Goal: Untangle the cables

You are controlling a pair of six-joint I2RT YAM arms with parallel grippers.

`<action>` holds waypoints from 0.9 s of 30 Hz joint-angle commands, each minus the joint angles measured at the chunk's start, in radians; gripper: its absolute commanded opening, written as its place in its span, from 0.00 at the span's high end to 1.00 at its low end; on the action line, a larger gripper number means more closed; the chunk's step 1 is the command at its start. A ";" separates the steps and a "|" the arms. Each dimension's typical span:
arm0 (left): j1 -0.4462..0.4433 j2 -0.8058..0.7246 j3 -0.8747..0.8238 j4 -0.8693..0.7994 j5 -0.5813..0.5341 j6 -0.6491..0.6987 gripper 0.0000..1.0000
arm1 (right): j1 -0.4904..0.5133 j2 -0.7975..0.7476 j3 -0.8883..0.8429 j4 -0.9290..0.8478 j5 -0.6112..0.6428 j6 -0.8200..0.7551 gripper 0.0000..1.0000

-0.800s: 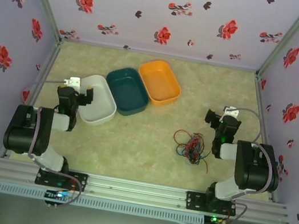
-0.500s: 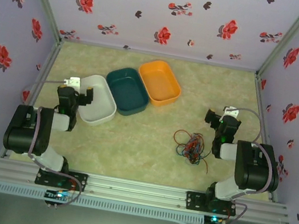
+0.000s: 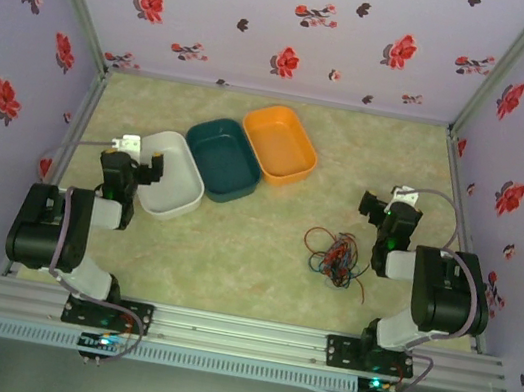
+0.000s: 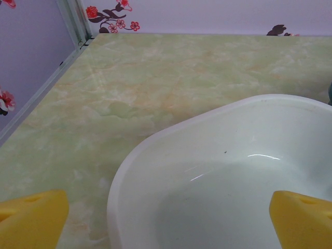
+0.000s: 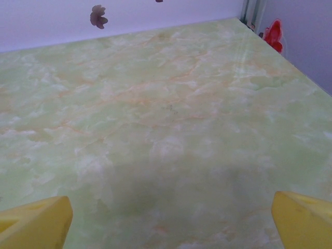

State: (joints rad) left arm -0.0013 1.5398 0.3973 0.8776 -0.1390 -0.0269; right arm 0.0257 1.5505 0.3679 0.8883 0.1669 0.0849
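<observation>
Nothing has shifted since the earlier frames: both arms sit as they were and the cables (image 3: 335,256) lie in the same spot. Those cables, a knotted bundle of red-orange, black and blue wire, rest on the green marbled bench (image 3: 230,262), well to the right of the white tub (image 3: 171,202) and slightly nearer the arm bases than it. The left pincer (image 3: 152,169) hangs over the white tub's left rim, spread wide. Its yellow fingertips (image 4: 32,219) sit at the 2 lower corners of the wrist view, with the tub's bare hollow between them. The right pincer (image 3: 374,208) is far to the right of the white tub, past the cables, equally spread over bare bench and gripping nothing. Next to the white tub, up and to its right, stand the teal tub (image 3: 223,157) and then the orange tub (image 3: 279,143), side by side in a row
</observation>
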 commanded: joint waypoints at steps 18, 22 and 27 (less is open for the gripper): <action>-0.005 -0.094 -0.057 0.034 -0.091 -0.037 0.00 | 0.000 -0.078 0.005 -0.046 0.036 -0.003 0.01; -0.004 -0.222 -0.088 -0.020 -0.137 -0.055 0.00 | 0.002 -0.169 0.006 -0.139 0.092 0.026 0.01; -0.003 -0.468 -0.042 -0.321 -0.140 -0.126 0.00 | 0.012 -0.373 0.095 -0.536 0.146 0.106 0.01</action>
State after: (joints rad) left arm -0.0013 1.1782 0.3187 0.7433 -0.2455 -0.0917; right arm 0.0261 1.2697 0.3996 0.6018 0.2455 0.1261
